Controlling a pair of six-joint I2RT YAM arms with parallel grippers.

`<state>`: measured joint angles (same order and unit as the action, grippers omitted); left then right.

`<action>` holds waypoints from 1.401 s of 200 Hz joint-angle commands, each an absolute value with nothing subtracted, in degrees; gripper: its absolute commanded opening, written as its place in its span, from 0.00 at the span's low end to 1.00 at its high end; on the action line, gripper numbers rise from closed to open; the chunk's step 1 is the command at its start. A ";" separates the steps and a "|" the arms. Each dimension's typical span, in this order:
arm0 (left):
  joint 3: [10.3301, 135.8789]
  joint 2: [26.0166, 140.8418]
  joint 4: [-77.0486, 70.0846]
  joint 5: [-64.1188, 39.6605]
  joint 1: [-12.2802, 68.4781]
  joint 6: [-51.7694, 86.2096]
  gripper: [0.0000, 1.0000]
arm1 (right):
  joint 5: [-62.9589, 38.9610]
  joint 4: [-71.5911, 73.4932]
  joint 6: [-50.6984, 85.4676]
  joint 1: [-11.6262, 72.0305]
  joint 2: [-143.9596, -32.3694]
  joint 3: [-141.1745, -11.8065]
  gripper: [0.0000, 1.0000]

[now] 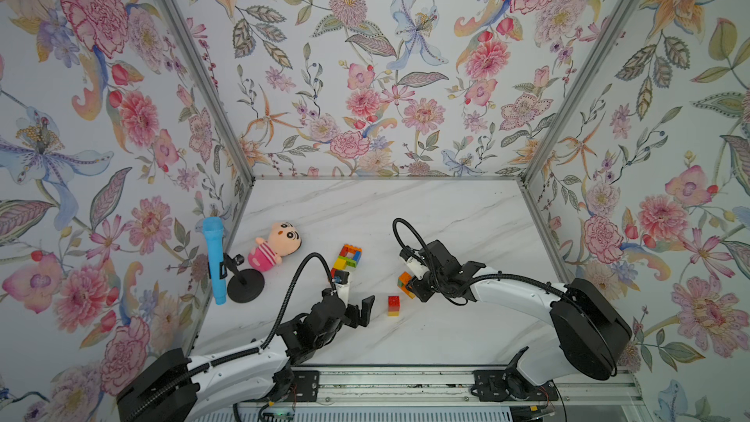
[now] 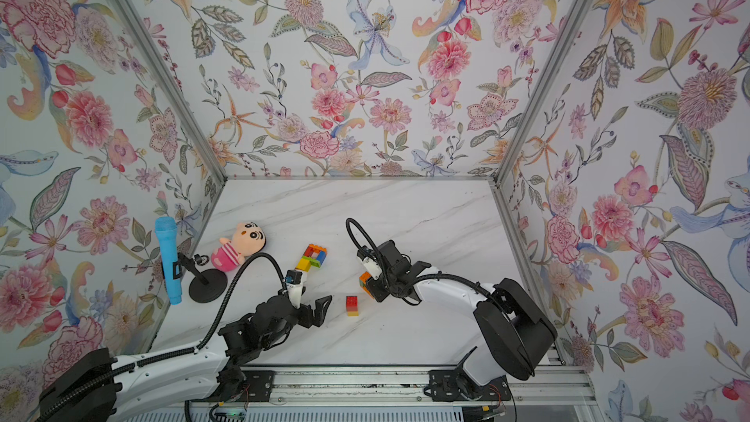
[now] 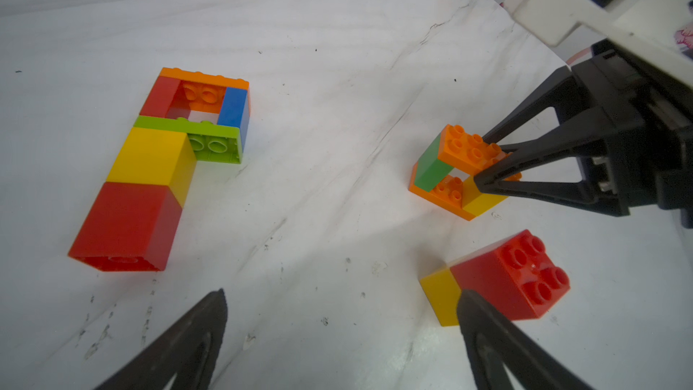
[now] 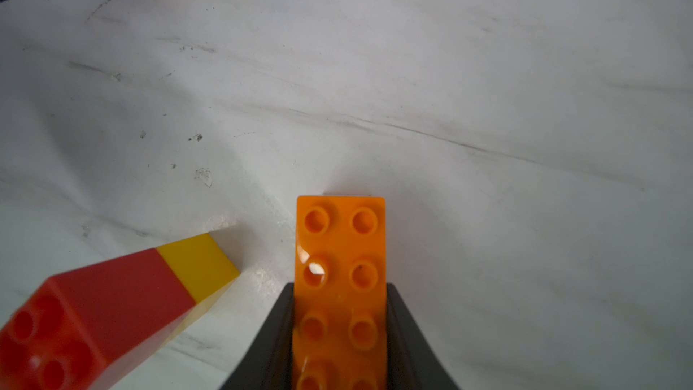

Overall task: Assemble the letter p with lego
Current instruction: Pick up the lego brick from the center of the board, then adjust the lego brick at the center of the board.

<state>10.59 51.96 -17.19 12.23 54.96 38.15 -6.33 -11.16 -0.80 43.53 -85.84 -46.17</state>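
Lego (image 1: 348,256), marble tabletop (image 1: 446,217), floral walls (image 1: 365,75); left fingers (image 3: 476,317) wide, right fingers (image 4: 275,339) clamping orange brick (image 4: 341,249).

A P (image 1: 348,257) lies flat, far left: orange bar on top, red and blue sides, green bar closing the bowl, yellow and red squares as a stem pointing near-left. Right of it and nearer stands a small loop (image 3: 433,166) of orange, green and yellow bricks, studs up, pinched by the right gripper (image 4: 339,290). Just nearer, apart, a red-on-yellow stack (image 1: 393,305) stands upright.
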 commanded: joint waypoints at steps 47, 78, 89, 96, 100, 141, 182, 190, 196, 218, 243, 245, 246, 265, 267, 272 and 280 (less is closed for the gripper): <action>12.84 50.93 -16.62 15.09 66.45 34.26 0.99 | -5.98 -12.97 2.19 41.93 -79.92 -47.28 0.26; 15.66 59.64 -20.64 17.50 70.75 35.28 0.99 | -6.03 -13.51 2.64 41.06 -78.09 -47.26 0.26; 17.28 63.72 -21.79 18.47 71.57 35.93 0.99 | -5.97 -13.88 2.61 40.80 -77.50 -47.36 0.26; 18.39 66.43 -22.31 18.88 71.81 36.43 0.99 | -5.98 -14.04 2.71 40.71 -77.07 -47.43 0.26; 19.00 67.92 -22.58 19.14 71.90 36.75 0.99 | -6.02 -14.13 2.72 40.62 -76.80 -47.46 0.26; 23.73 77.64 -21.33 24.29 71.71 41.98 0.99 | -5.89 -15.68 2.89 39.91 -73.76 -47.78 0.27; 26.35 82.68 -18.97 22.48 68.46 43.73 0.99 | -6.24 -17.26 3.08 39.54 -71.75 -47.99 0.27; 25.81 82.55 -19.31 21.77 67.63 44.04 0.99 | -6.19 -17.57 3.15 39.45 -71.51 -48.02 0.27; 25.45 82.45 -19.44 21.52 67.23 44.05 0.99 | -6.17 -17.74 3.16 39.51 -71.33 -48.05 0.27; 26.02 82.22 -16.14 22.65 67.07 43.11 0.99 | -6.17 -18.25 3.16 39.49 -70.74 -48.24 0.27; 24.95 80.83 -15.36 23.41 66.94 42.81 0.99 | -6.22 -18.84 2.94 39.46 -70.83 -48.72 0.27; 24.83 80.68 -15.37 23.41 66.90 42.80 0.99 | -6.30 -18.95 2.93 39.46 -70.92 -48.76 0.27; 24.76 80.59 -15.38 23.44 66.89 42.80 0.99 | -6.27 -18.97 2.96 39.46 -70.93 -48.82 0.27; 24.01 79.23 -14.42 24.64 66.62 42.72 0.99 | -6.60 -19.80 2.74 39.70 -71.28 -49.47 0.27; 23.93 79.07 -14.31 24.79 66.56 42.69 0.99 | -6.62 -19.89 2.73 39.72 -71.35 -49.59 0.27; 23.75 78.61 -14.02 25.24 66.52 42.57 0.99 | -6.76 -20.13 2.72 39.90 -71.37 -49.74 0.27; 23.31 77.91 -13.88 25.63 66.50 42.38 0.99 | -6.98 -20.59 2.59 39.98 -71.47 -49.98 0.27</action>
<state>24.80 80.34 -16.38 22.11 67.13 42.50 -5.80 -18.65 2.83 39.70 -71.57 -47.66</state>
